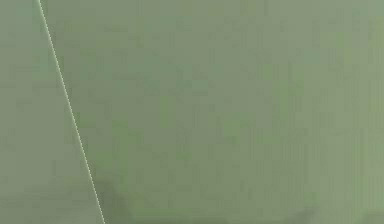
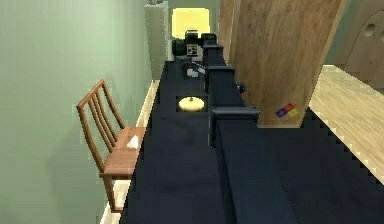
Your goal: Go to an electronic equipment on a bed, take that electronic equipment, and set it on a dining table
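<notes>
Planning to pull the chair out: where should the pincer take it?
Probably the top back rail of the chair, from above: it stands upright, and that rail is a thin bar over open slats, on the side away from the table.

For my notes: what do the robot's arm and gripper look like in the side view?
The arm is a dark, square-sectioned bar, stepped in narrowing telescoping segments. At its far end sit small white squares with black marks. The gripper beside them is dark too, its details too small to tell.
</notes>
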Controlling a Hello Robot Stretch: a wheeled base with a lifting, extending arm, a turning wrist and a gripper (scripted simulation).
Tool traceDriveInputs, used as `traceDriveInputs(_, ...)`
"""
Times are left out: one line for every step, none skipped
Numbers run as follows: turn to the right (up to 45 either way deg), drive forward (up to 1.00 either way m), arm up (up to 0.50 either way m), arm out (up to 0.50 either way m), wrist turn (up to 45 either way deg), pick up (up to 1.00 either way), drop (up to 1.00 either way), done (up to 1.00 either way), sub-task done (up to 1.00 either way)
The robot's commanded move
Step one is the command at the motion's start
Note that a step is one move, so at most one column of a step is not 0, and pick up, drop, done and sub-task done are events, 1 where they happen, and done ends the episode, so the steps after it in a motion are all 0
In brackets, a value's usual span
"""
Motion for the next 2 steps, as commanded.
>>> traceDriveInputs(0.0, 0.0, 0.0, -0.08, 0.0, 0.0, 0.0, 0.0, 0.0)
traceDriveInputs(0.0, 0.0, 0.0, 0.0, 0.0, 0.0, 0.0, 1.0, 0.0)
